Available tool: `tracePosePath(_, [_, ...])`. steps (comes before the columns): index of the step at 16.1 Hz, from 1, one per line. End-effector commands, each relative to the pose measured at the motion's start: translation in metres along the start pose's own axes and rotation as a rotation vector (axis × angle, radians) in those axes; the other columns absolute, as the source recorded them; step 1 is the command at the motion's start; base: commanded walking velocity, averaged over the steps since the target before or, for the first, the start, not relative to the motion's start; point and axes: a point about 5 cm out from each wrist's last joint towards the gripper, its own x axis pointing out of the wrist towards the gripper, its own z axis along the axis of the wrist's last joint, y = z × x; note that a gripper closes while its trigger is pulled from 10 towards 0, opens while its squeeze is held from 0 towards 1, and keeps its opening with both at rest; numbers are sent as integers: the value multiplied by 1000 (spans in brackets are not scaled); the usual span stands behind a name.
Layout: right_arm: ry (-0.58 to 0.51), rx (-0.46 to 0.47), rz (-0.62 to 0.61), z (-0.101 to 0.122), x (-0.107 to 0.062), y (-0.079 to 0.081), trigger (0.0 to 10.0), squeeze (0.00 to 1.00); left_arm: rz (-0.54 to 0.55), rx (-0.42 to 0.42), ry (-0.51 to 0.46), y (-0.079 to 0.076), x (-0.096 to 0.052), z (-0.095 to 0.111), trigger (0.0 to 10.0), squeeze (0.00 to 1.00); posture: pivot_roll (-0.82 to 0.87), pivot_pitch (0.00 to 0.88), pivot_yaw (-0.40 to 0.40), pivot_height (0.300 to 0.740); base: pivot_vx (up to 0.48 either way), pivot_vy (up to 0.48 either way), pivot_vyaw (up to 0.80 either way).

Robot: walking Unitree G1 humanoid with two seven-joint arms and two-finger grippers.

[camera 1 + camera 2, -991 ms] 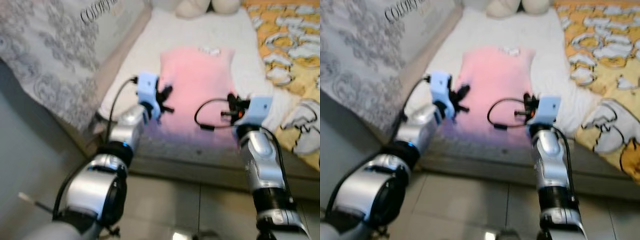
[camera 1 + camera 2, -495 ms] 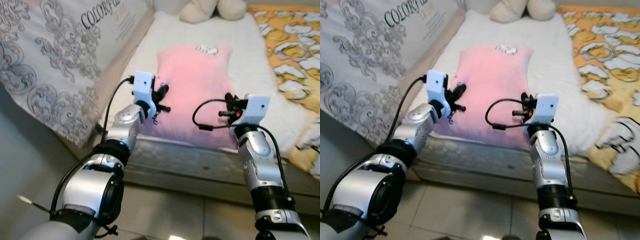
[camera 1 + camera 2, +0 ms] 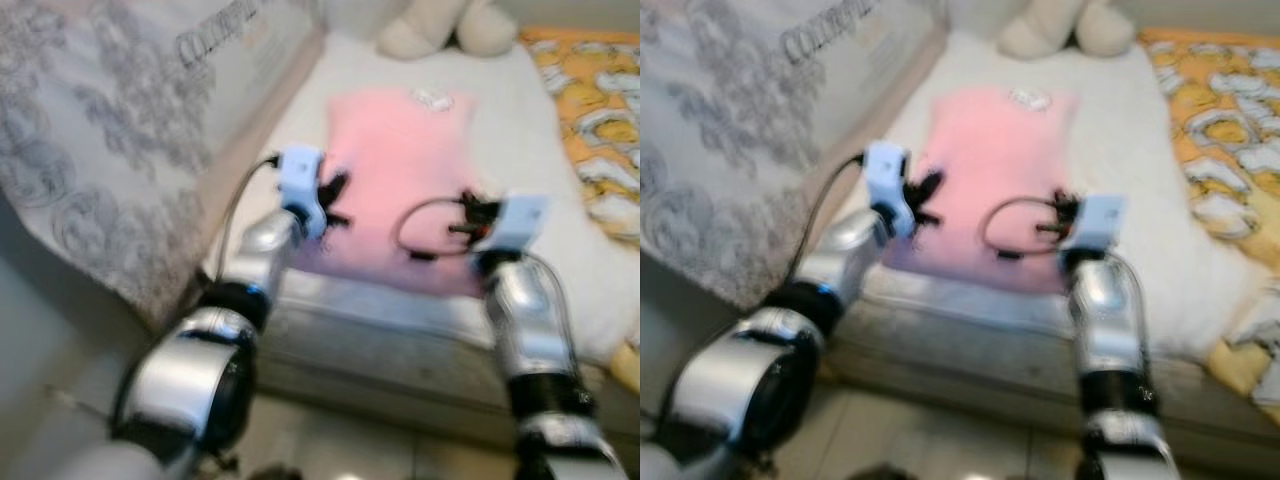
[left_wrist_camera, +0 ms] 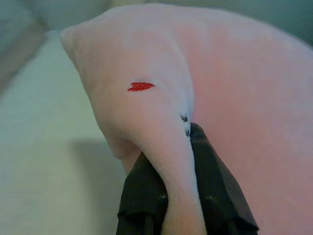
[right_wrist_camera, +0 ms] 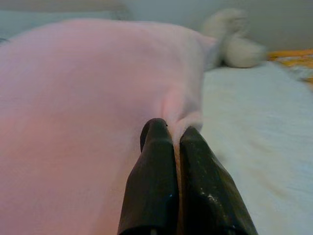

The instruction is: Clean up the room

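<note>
Pink, one pillow (image 3: 990, 170) is held up over one bed (image 3: 1120, 180), two grippers, left gripper (image 4: 168, 161) and right gripper (image 5: 175, 142), each pinching a side edge.

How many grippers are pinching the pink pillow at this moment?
2. The left gripper pinches the pink pillow at its left edge; the right gripper pinches its near right edge.

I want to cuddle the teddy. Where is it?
The teddy sits at the far end of the bed, just beyond the pink pillow, left of the yellow blanket.
</note>
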Motion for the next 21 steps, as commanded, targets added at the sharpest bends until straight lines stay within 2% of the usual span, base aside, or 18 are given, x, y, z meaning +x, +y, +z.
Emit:
tracePosePath(1, [-39, -17, -13, 9, 2, -7, 0, 86, -8, 8, -45, -4, 4, 12, 0, 0, -103, 0, 86, 736, 450, 0, 0])
tracePosePath(15, [-27, -8, -22, 3, -3, -6, 0, 86, -3, 38, -26, -3, 3, 9, 0, 0, -100, 0, 99, 736, 449, 0, 0])
tracePosePath(18, [-22, -5, -24, 1, -4, -6, 0, 82, 3, 33, -33, -2, 3, 10, 0, 0, -101, 0, 104, 736, 0, 0, 0])
tracePosePath(21, [-20, -1, -23, 0, -5, -5, 0, 86, -15, 50, -42, -4, 4, 12, 0, 0, -103, 0, 108, 736, 0, 471, 0])
